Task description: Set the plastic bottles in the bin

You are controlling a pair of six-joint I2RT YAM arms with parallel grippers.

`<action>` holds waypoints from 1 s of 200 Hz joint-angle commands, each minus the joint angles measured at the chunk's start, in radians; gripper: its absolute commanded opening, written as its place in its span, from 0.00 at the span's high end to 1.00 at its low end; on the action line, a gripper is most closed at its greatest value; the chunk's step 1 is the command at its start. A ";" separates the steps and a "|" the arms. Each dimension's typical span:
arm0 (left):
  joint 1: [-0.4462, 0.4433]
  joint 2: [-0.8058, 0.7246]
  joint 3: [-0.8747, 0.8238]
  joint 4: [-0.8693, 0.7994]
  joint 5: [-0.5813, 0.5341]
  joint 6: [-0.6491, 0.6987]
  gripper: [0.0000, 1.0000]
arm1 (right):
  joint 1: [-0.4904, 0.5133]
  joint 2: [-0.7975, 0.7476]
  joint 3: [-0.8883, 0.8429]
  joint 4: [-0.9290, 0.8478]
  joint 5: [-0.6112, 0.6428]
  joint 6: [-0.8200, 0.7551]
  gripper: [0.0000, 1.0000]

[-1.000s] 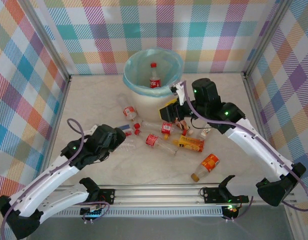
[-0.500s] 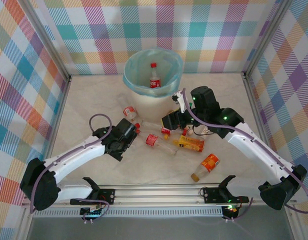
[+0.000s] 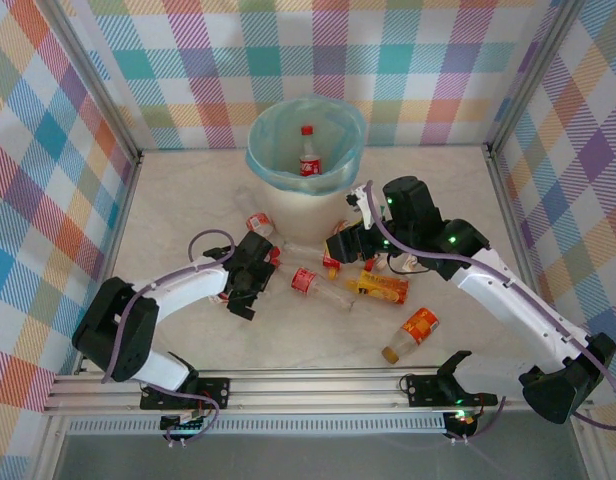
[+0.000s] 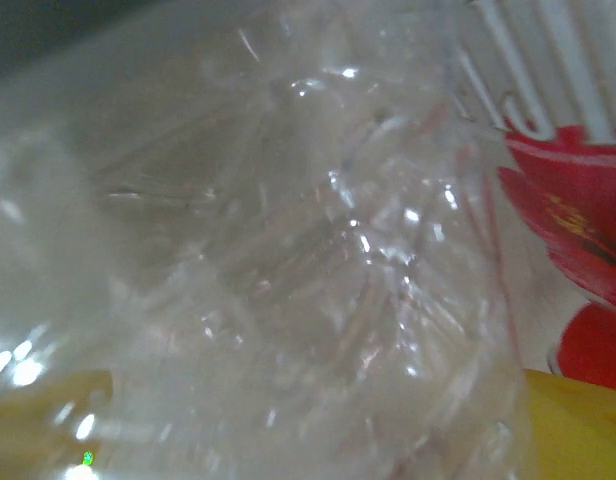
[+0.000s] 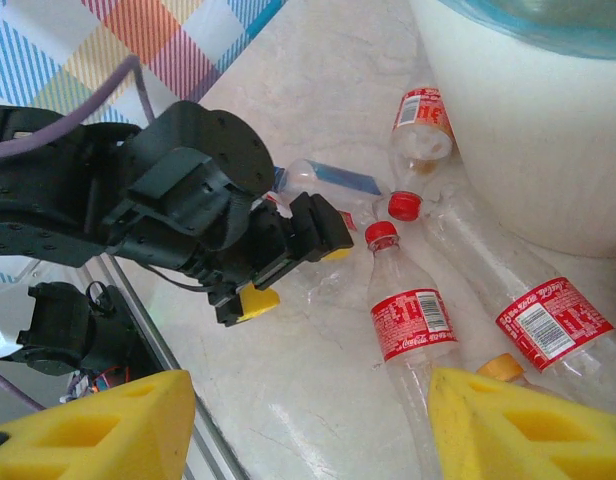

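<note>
Pale marbled tabletop (bottles strewn mid-table) boxed by pastel plaid walls.

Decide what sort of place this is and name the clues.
Probably a robot test cell: checked panels wall in the table, two robot arms rise from its near edge, and plastic bottles lie scattered beside a lined bin.

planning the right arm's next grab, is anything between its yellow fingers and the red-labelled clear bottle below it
Nothing visible. The red-capped red-labelled clear plastic bottle lies uncovered on the pale table below the open right gripper; another red-labelled bottle lies close beside it.
</note>
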 commanded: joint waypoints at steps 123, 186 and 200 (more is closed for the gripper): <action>0.009 -0.427 0.013 -0.354 -0.416 0.156 0.36 | 0.002 0.069 0.097 -0.038 -0.013 -0.041 0.37; 0.004 -0.806 0.152 -0.217 -0.567 0.761 0.42 | 0.001 0.098 0.237 -0.036 -0.010 -0.071 0.36; 0.004 -0.795 0.216 -0.164 -0.506 0.940 0.44 | 0.002 0.101 0.269 -0.035 -0.001 -0.089 0.36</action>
